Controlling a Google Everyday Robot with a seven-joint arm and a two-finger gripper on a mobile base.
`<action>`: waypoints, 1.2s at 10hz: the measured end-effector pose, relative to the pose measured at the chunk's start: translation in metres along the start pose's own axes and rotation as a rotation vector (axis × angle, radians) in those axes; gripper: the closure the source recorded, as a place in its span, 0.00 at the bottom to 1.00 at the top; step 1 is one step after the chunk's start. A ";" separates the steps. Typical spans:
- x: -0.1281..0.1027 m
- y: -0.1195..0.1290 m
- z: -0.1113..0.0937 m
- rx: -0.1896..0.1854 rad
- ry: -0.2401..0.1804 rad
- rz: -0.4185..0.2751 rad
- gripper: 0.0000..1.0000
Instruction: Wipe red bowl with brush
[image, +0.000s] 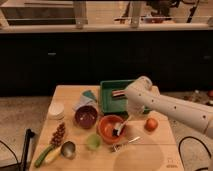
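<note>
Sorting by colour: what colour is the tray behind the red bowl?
The tray is green, camera view; the gripper holds the brush in the red bowl.

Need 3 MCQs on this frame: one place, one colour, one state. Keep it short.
1. Where is the head of the brush?
A) in the cup
B) in the red bowl
C) beside the fork

2. What colour is the tray?
A) blue
B) white
C) green

3. How does the maroon bowl stand?
A) upside down
B) upright
C) on its side

Answers:
1 B: the head lies inside the red bowl, below the gripper at its right rim.
2 C: the tray behind the bowls is green.
3 B: its hollow faces up.
</note>
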 end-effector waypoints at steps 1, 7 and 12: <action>0.008 -0.004 -0.002 0.007 0.015 0.024 1.00; -0.017 -0.060 -0.002 0.059 0.028 -0.011 1.00; -0.057 -0.050 0.001 0.042 -0.017 -0.138 1.00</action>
